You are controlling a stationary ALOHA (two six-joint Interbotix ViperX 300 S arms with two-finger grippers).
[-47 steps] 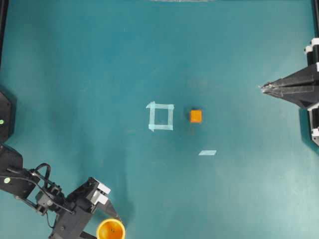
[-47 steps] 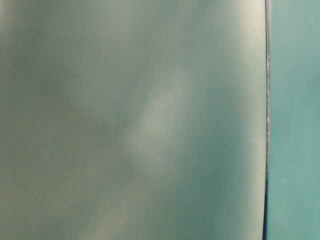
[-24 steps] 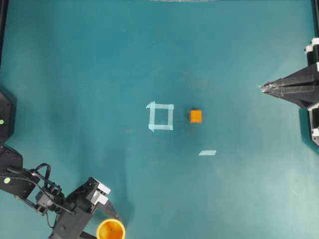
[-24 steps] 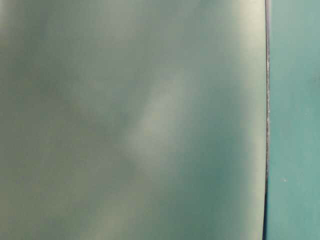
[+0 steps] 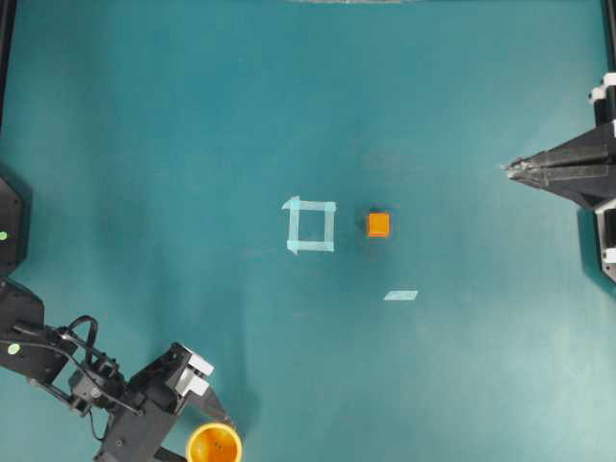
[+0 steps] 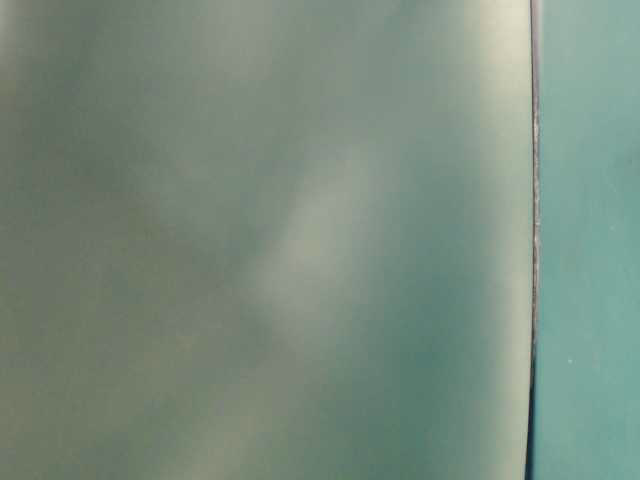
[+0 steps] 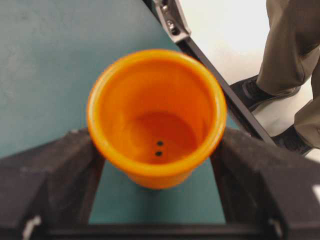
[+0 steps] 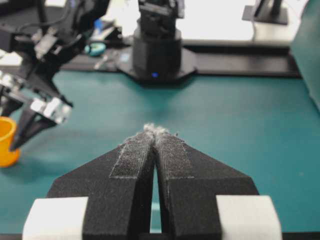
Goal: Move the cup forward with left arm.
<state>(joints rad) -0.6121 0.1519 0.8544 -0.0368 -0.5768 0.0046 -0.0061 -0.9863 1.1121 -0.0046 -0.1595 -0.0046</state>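
Note:
The cup (image 5: pixel 213 445) is small, round and yellow-orange and stands at the very bottom edge of the overhead view. In the left wrist view the cup (image 7: pixel 156 115) sits between my two black fingers (image 7: pixel 55 175), which rest against both sides of its rim, near the table's edge. My left gripper (image 5: pixel 214 433) is closed around the cup; only its upper finger shows from overhead. The cup also shows in the right wrist view (image 8: pixel 7 141). My right gripper (image 5: pixel 507 169) is shut and empty at the far right, its tips together (image 8: pixel 154 129).
A small orange cube (image 5: pixel 378 224) sits right of a pale tape square (image 5: pixel 310 225) at mid-table. A short tape strip (image 5: pixel 400 295) lies below the cube. A person's legs (image 7: pixel 292 60) stand just past the table edge. The table-level view is blocked by a blurred grey-green surface.

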